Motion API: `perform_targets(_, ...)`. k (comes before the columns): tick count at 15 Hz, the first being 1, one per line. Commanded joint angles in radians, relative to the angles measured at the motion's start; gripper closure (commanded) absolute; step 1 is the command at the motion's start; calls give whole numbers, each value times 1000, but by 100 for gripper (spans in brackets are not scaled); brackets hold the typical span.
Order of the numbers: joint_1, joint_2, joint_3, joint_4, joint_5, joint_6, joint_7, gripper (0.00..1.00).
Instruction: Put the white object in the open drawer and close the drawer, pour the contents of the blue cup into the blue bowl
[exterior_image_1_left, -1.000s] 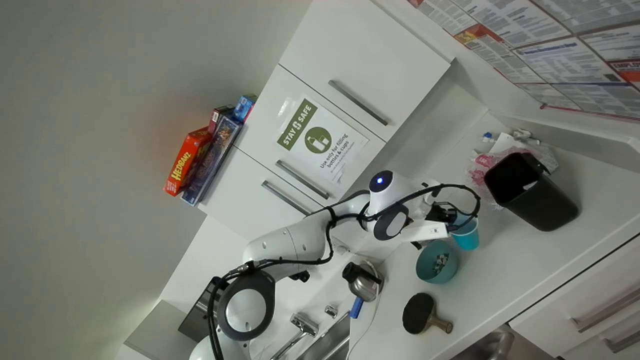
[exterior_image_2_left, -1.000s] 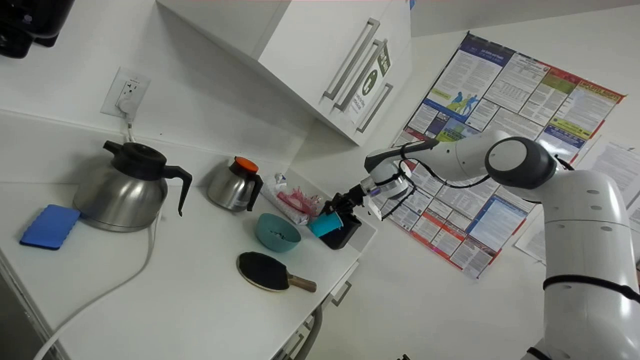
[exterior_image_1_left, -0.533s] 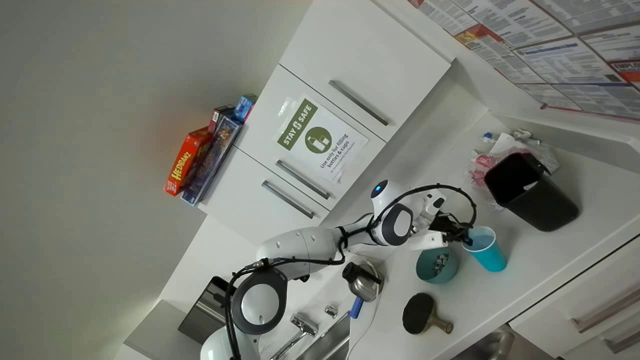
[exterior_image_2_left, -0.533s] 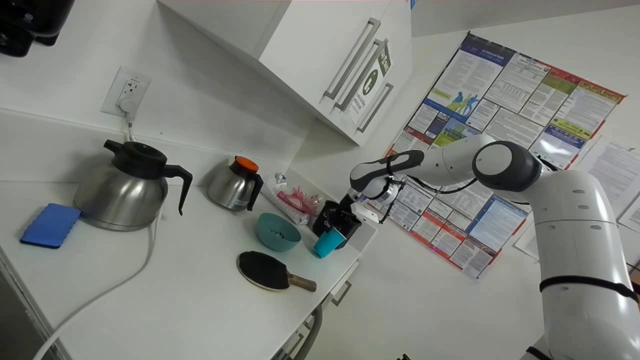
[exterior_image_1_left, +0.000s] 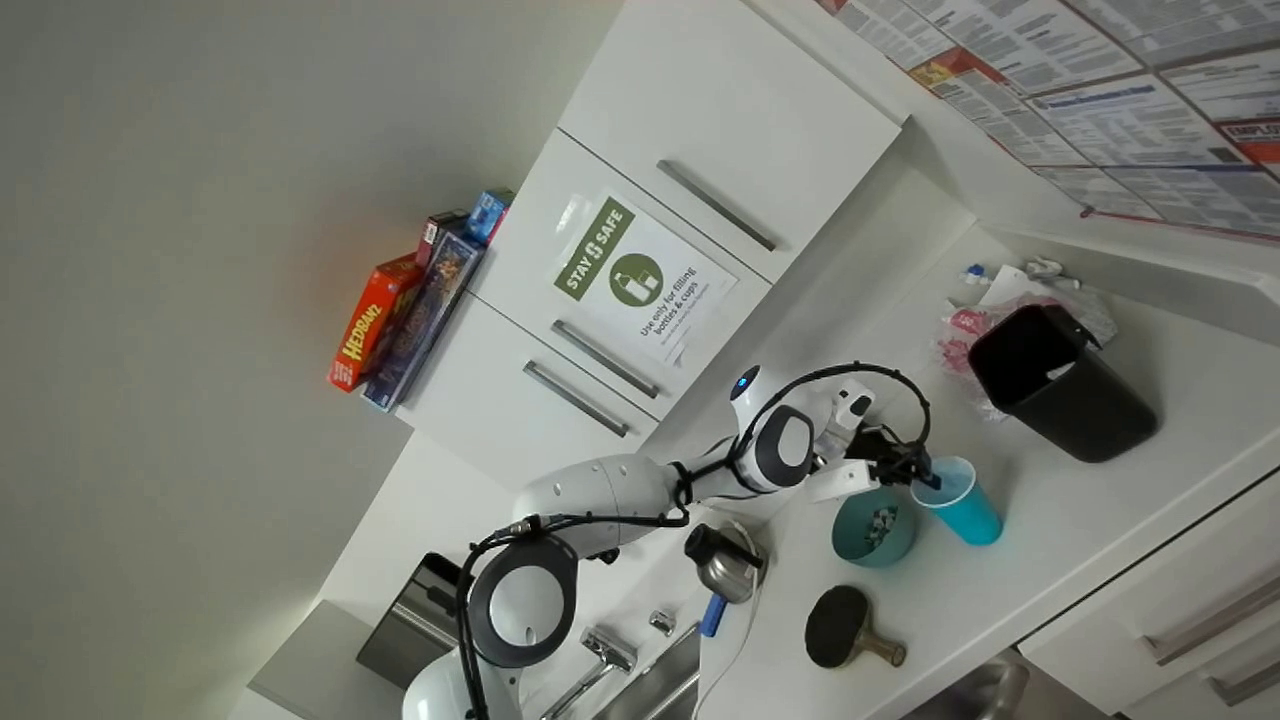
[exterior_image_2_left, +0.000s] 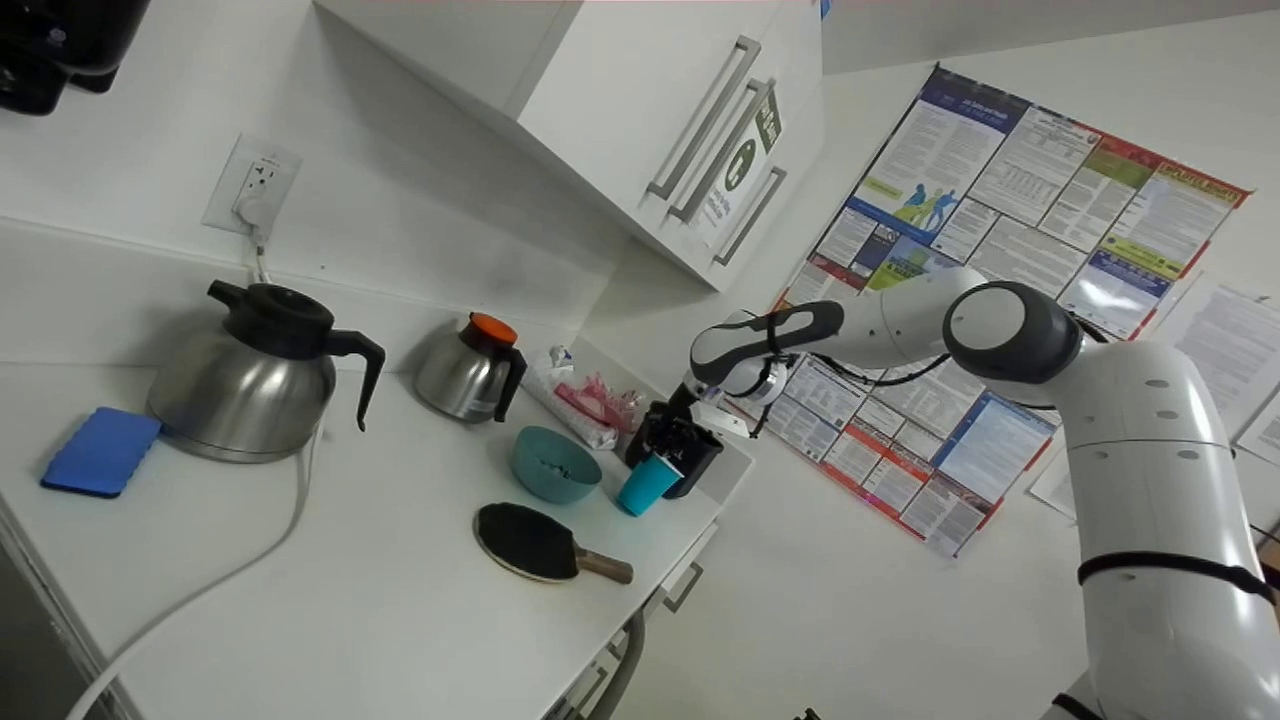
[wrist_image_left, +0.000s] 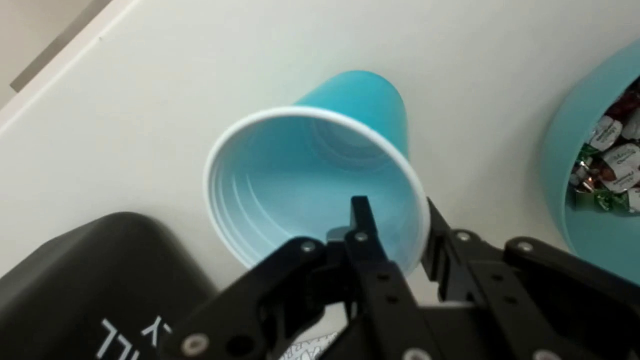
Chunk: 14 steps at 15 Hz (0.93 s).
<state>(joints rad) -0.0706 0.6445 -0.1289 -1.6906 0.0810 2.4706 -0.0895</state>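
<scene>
The light-blue cup (exterior_image_1_left: 965, 510) (exterior_image_2_left: 648, 487) stands about upright on the counter and looks empty in the wrist view (wrist_image_left: 300, 165). My gripper (wrist_image_left: 395, 200) is open and straddles the cup's rim. One finger is inside the cup, apart from its wall; the other is just outside, close to the rim. The gripper also shows over the cup in an exterior view (exterior_image_1_left: 930, 478). The teal bowl (exterior_image_1_left: 850, 540) (exterior_image_2_left: 555, 487) (wrist_image_left: 560, 165) beside the cup holds several wrapped candies. Pale drawer fronts (exterior_image_1_left: 1200, 625) show shut; no open drawer or white object can be picked out.
A black bin (exterior_image_1_left: 1070, 400) (wrist_image_left: 115, 270) stands close beside the cup. A pink and clear plastic bag (exterior_image_2_left: 600, 400) lies behind it. A black paddle (exterior_image_2_left: 530, 540) lies near the bowl. A small steel jug (exterior_image_2_left: 465, 370), a large steel jug (exterior_image_2_left: 250, 380) and a blue sponge (exterior_image_2_left: 100, 450) stand farther along.
The cup was held tilted near the bowl, then came down away from it and turned upright. In the last half second the gripper and cup shifted slightly back toward the bowl.
</scene>
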Motion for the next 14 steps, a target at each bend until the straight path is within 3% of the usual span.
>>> perform_targets(1,1,-21,13,-4,-54,-6,34,42)
perform_targets(7,7,-105,35,-67,-80,-1,25,0)
perform_targets(14,-1,-240,81,-159,-52,-9,4,0)
